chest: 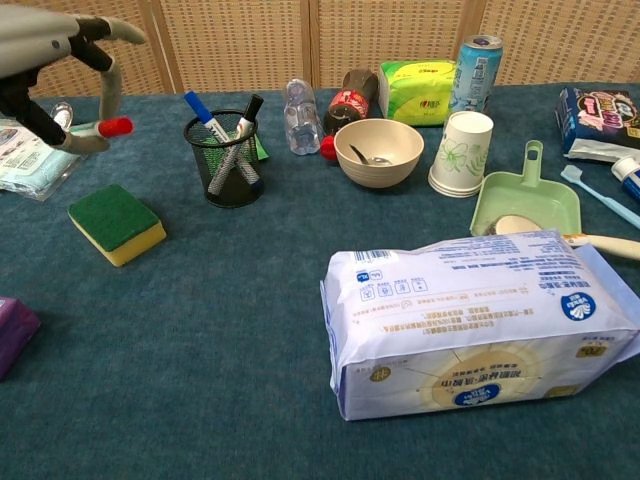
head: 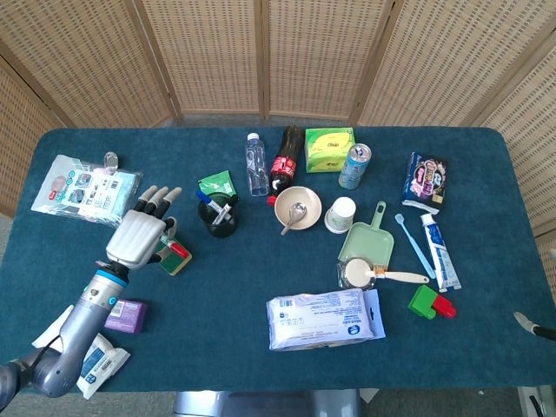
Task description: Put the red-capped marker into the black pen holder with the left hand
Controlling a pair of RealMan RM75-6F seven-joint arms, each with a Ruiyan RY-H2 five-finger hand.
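My left hand [head: 143, 230] [chest: 48, 55] hovers over the left part of the table and grips the red-capped marker. The marker's red cap [chest: 115, 127] [head: 179, 250] sticks out toward the right, above a green and yellow sponge [chest: 115, 222]. The black mesh pen holder [head: 217, 217] [chest: 225, 165] stands a short way to the right of the hand, with a blue-capped and a black-capped marker in it. Only a pale tip of what looks like my right hand [head: 527, 322] shows at the right edge of the head view.
A beige bowl with a spoon [chest: 378, 152], a clear bottle [chest: 301, 115] and a cola bottle [chest: 352, 98] stand right of the holder. A plastic packet [head: 85, 189] lies behind the hand and a purple block [head: 127, 316] in front. A wipes pack [chest: 480, 325] fills the near right.
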